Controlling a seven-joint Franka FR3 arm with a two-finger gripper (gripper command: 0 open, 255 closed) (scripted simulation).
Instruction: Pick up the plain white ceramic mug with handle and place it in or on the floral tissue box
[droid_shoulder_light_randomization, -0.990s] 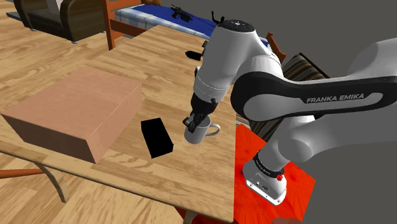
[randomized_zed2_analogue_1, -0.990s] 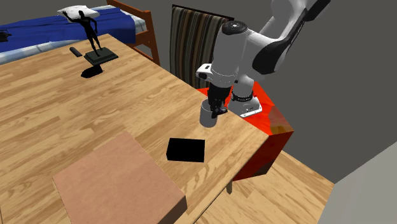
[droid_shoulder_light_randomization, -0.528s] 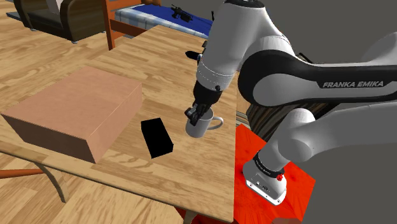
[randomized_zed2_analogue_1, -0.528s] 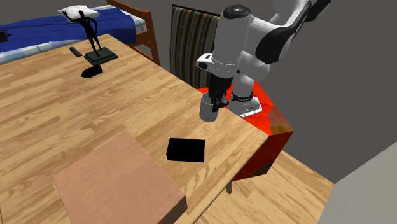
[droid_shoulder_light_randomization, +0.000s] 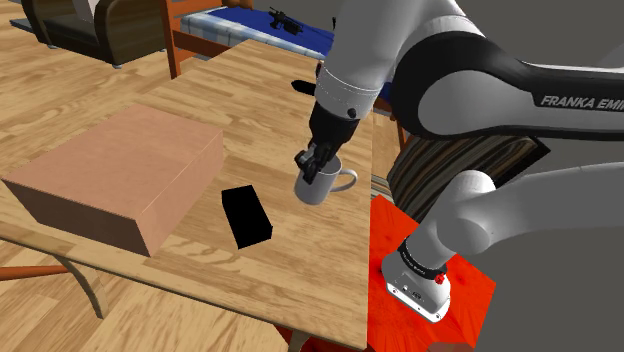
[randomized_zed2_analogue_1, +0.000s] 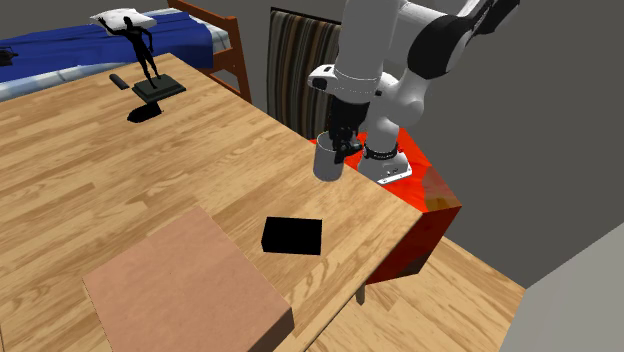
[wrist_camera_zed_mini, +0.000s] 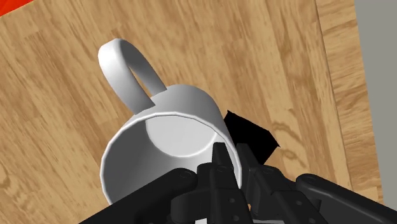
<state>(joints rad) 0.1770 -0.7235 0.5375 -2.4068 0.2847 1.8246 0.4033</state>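
mug: white, opening up, centre of the shoulder view, right of the black box.
pincer: I read it clenched on the mug's wall.

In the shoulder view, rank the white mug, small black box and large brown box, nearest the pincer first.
1. White handled mug: clasped in the black pincer.
2. Small black box: on the wooden table, toward the shoulder view's left.
3. Large brown box: farther toward that left.
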